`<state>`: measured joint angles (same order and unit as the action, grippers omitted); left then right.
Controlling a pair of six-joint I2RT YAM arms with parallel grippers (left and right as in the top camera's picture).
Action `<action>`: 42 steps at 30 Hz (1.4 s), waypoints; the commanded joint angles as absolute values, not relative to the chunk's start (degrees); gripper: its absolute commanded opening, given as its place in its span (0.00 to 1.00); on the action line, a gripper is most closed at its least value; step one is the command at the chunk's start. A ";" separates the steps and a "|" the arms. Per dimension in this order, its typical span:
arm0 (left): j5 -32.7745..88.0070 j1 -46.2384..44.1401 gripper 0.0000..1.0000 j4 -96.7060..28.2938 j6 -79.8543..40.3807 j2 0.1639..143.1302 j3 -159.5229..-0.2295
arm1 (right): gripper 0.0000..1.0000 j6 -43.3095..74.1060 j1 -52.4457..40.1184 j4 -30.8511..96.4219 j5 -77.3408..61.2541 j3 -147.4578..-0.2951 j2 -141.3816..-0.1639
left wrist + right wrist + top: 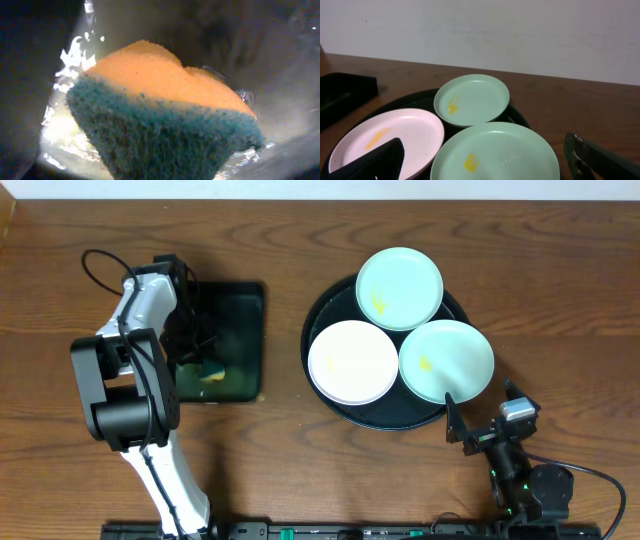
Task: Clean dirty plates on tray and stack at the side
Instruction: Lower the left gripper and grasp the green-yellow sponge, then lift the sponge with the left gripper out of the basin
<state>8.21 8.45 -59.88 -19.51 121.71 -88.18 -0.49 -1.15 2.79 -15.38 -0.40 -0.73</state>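
Three plates lie on the round black tray [318, 315]: a white plate [353, 361] at the front left, a mint plate [399, 288] at the back and another mint plate [446, 360] at the front right. All carry yellow smears. My right gripper [485, 418] stands open just off the tray's front right rim; in its wrist view the near mint plate [495, 150] lies between the open fingers. My left gripper [190, 345] is down in the dark-green tray, shut on an orange and blue-green sponge [160, 115], which fills its wrist view and hides the fingers.
The rectangular dark-green tray [240, 310] sits left of the black tray, with a wet, glossy floor around the sponge. Bare wooden table [560, 290] lies right of the black tray and along the back. A cable loops behind the left arm.
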 commanded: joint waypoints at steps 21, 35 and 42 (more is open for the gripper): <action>7.01 7.29 0.07 -48.05 -19.99 102.17 -82.02 | 0.99 -0.91 -1.83 3.03 -15.00 -0.32 -0.67; 6.39 6.28 0.07 -50.28 -17.91 93.10 -86.56 | 0.99 -0.91 -1.83 3.03 -15.00 -0.32 -0.67; 3.38 1.76 0.07 -36.53 -17.58 98.08 -72.55 | 0.99 -0.91 -1.83 3.03 -15.00 -0.32 -0.67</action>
<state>5.85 3.18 -38.06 -18.79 91.29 -79.64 -0.49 -1.15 2.79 -15.38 -0.40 -0.73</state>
